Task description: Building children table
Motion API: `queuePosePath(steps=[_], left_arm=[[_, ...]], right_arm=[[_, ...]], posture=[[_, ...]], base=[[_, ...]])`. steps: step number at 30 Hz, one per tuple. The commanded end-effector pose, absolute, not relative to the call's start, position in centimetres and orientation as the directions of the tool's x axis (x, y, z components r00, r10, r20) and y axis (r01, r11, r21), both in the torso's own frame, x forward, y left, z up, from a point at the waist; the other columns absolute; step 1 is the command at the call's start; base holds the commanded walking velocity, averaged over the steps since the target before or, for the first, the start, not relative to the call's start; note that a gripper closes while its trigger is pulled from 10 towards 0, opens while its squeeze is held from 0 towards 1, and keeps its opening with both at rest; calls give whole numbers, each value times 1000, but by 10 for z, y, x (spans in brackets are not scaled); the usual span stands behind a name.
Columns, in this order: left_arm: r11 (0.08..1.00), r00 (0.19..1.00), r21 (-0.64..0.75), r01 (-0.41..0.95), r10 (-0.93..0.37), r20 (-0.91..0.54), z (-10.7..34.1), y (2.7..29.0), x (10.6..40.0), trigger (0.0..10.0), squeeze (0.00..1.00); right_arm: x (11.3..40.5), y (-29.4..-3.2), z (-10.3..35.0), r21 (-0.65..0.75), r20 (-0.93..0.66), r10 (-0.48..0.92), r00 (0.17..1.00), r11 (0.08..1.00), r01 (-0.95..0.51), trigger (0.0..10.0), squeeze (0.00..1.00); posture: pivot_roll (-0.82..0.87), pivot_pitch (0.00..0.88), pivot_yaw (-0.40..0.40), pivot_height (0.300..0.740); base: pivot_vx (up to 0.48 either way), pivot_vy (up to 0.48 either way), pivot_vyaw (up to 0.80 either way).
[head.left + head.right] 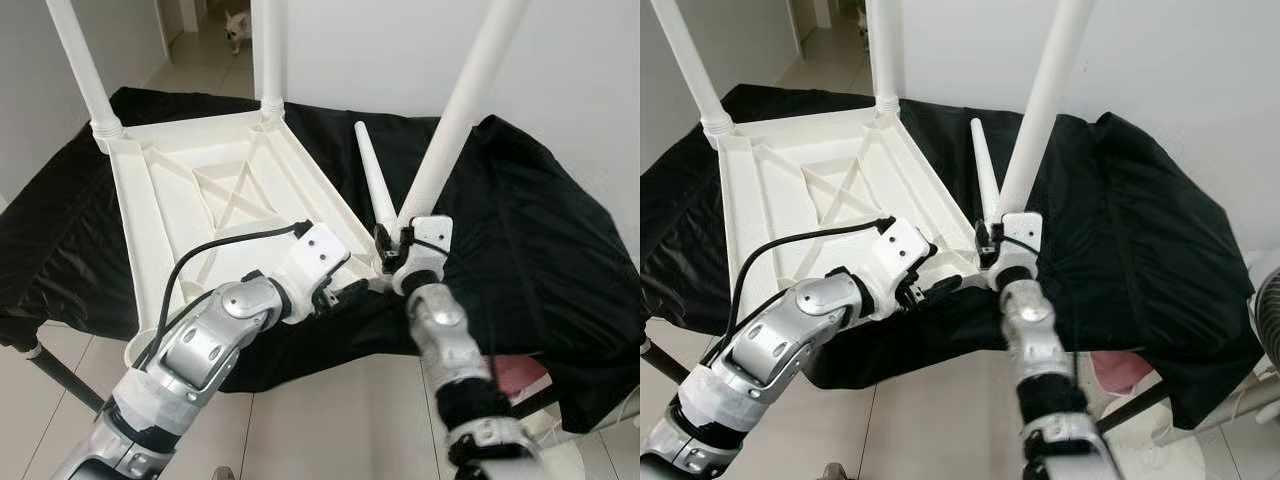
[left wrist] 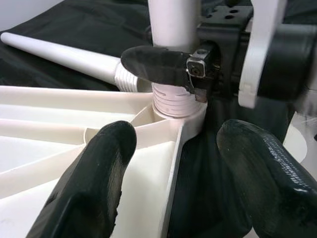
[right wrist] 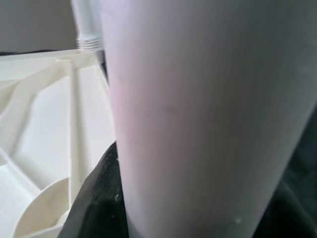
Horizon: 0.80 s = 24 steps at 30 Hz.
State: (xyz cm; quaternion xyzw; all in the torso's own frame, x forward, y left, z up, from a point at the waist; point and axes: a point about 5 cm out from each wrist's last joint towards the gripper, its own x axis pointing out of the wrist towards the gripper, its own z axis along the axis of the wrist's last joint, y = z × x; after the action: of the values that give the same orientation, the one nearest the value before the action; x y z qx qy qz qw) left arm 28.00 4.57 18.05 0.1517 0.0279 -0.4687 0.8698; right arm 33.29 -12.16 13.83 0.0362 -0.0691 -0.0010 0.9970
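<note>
At tabletop (image 1: 200,190) corner socket, right tool (image 2: 163,67) clamped round leg (image 1: 455,110), left tool (image 2: 178,188) wide.

- Bright, even daylight across both eye views; soft, faint shadows only.
- Sharp from edge to edge, except for slight motion blur on the right arm.
- Mild sheen on the black cloth (image 1: 520,220).
- Up close in the wrist views, blurred black fingers (image 2: 94,183) and a hazy, washed-out white leg (image 3: 198,119).
</note>
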Motion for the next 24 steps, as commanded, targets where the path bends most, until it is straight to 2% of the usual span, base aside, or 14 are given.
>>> queuePosePath(steps=[1,24], left_arm=[[457,503,235,858,-839,-206,181,42,274,10000,0],[459,508,243,855,-836,-208,181,42,276,10000,0]], right_arm=[[324,-122,123,102,61,-81,995,992,74,10000,0],[323,-114,135,97,84,12,996,995,-20,10000,0]], posture=[[17,55,-67,740],[27,33,-76,740]], base=[[0,0,0],[0,0,0]])
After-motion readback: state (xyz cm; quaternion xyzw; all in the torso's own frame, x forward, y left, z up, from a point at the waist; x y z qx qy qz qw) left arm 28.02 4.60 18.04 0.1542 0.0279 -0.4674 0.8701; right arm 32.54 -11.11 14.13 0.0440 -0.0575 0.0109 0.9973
